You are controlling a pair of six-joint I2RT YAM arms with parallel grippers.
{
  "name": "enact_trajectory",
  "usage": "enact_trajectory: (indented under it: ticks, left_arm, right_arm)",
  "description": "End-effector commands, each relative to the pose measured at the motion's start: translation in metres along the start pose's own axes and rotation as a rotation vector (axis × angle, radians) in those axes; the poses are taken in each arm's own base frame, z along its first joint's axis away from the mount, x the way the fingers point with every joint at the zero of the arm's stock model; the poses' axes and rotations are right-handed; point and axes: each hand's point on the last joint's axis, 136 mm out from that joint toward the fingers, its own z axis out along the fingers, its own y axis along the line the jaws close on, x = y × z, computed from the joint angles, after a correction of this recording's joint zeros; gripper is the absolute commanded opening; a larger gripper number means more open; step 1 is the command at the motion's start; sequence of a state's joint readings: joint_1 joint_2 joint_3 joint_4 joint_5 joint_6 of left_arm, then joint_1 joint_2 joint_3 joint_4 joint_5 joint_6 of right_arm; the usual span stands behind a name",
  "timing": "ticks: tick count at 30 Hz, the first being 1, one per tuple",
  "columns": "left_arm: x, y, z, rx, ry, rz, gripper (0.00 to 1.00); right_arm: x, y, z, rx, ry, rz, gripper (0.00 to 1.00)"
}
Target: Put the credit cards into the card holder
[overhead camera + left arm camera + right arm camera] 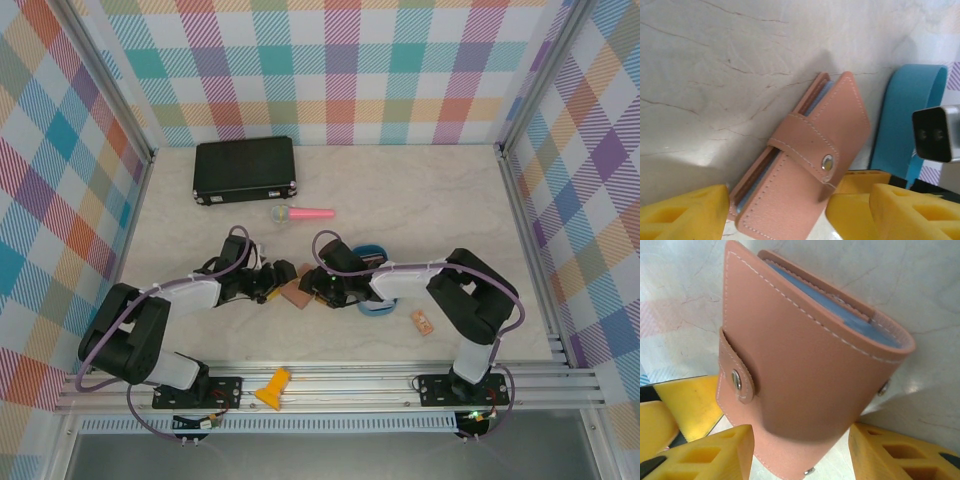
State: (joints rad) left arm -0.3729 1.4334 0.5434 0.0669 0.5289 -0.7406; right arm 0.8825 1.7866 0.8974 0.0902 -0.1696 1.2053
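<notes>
- One card holder point(297, 293), strap snapped, sits just off the counter's point(420, 200) middle toward 7 o'clock, between two pincers.
- Right pincer point(800, 455) is clamped on it. Left pincer point(780, 212) flanks it, jaws apart; whether it grips, I can't tell.
- Pale marbled counter, pastel checked walls point(330, 70).
- One black case point(245, 170) at 11 o'clock, one pink stick point(312, 213) at 12, one blue tray point(378, 305) at 3 partly under the right arm point(400, 272), one orange tag point(422, 322) at 4.

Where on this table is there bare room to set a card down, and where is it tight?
Free: far right corner, between pink toy and right wall; near strip between card holder and front rail. Crowded: centre, left tool and right tool at the holder beside the blue tray.
</notes>
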Motion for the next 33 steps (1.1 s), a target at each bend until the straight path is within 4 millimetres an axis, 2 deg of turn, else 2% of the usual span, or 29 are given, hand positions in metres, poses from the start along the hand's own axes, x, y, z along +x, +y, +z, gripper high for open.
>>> enact_trajectory:
  ticks: [1,3,5,10,14,20,24,30,33]
  left_arm:
    - [-0.009,-0.005,-0.008,-0.057,-0.032,0.085,0.74]
    - [-0.013,0.007,-0.017,-0.157,-0.057,0.108,0.75]
    - [-0.021,0.006,-0.021,-0.193,-0.077,0.148,0.77]
    - [-0.031,-0.031,-0.003,-0.005,-0.065,0.221,0.78]
    - [-0.031,-0.036,0.012,0.045,-0.025,0.205,0.78]
    - [-0.018,-0.025,0.03,0.055,0.057,0.142,0.76]
    - [-0.005,-0.018,0.029,0.061,0.077,0.101,0.75]
    - [0.015,-0.011,0.02,0.064,0.06,0.037,0.75]
    - [0.017,-0.006,0.021,0.067,0.038,0.0,0.74]
  right_arm:
    - [-0.006,-0.002,-0.001,0.005,-0.019,0.011,0.56]
    - [-0.009,-0.003,-0.004,0.009,-0.036,0.012,0.58]
    - [-0.012,-0.003,-0.007,0.009,-0.049,0.014,0.58]
    - [-0.018,0.0,-0.01,-0.001,-0.064,0.009,0.58]
    - [-0.023,0.0,-0.009,-0.004,-0.082,0.008,0.58]
    - [-0.029,0.002,-0.001,-0.043,-0.089,0.013,0.54]
    - [-0.03,0.006,0.002,-0.075,-0.091,0.0,0.54]
    - [-0.028,0.028,0.004,-0.185,-0.07,-0.06,0.54]
    - [-0.025,0.044,-0.001,-0.272,-0.061,-0.099,0.52]
